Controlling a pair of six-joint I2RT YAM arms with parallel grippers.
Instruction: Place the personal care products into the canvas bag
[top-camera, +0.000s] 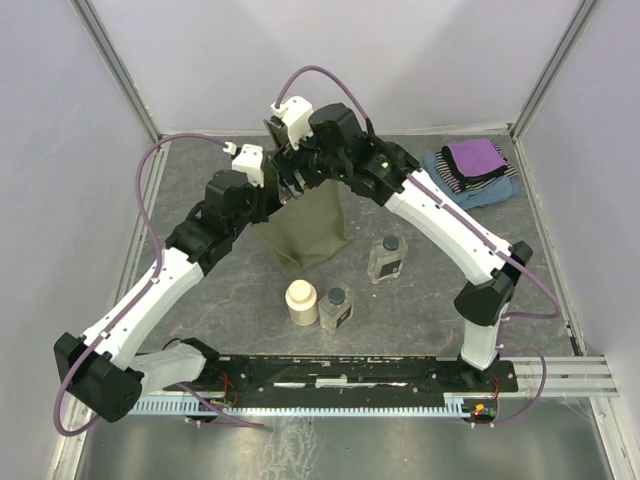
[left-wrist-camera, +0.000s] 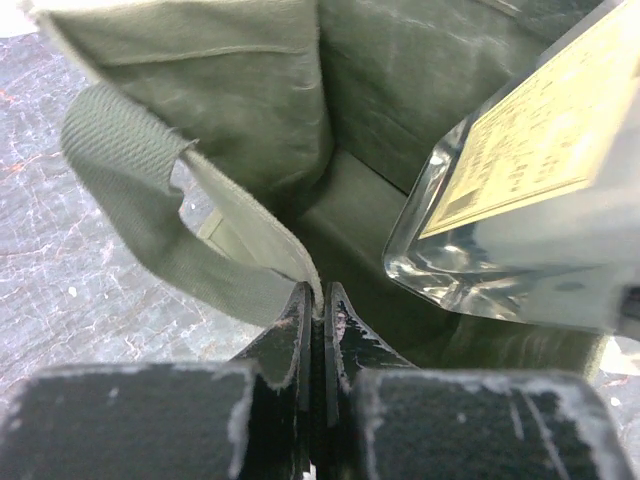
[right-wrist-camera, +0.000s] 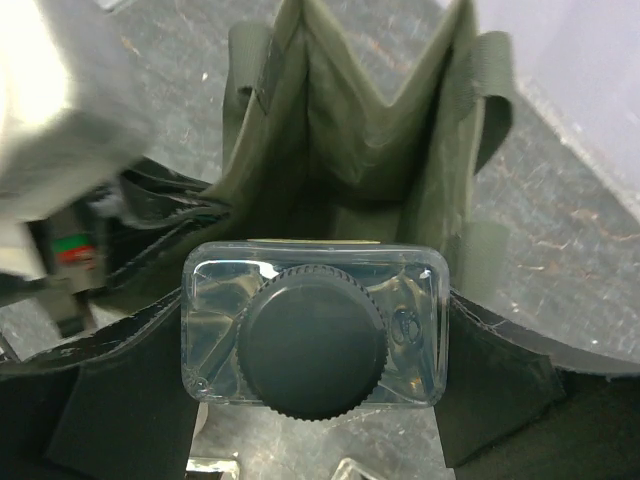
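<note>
The olive-green canvas bag (top-camera: 308, 228) stands open at mid-table. My left gripper (left-wrist-camera: 322, 300) is shut on the bag's near rim beside a handle (left-wrist-camera: 130, 190), holding the mouth open; it also shows in the top view (top-camera: 265, 197). My right gripper (right-wrist-camera: 312, 332) is shut on a clear squarish bottle with a dark cap (right-wrist-camera: 310, 345), held tilted well over, base first, at the bag's mouth (right-wrist-camera: 350, 160). That bottle's labelled side shows in the left wrist view (left-wrist-camera: 520, 170). Two more clear bottles (top-camera: 388, 258) (top-camera: 336, 308) and the cream jar (top-camera: 301, 302) stand on the table in front of the bag.
Folded blue, striped and purple cloths (top-camera: 470, 168) lie at the back right. Grey walls and metal frame posts enclose the table. The arm bases sit on a rail (top-camera: 340, 378) at the near edge.
</note>
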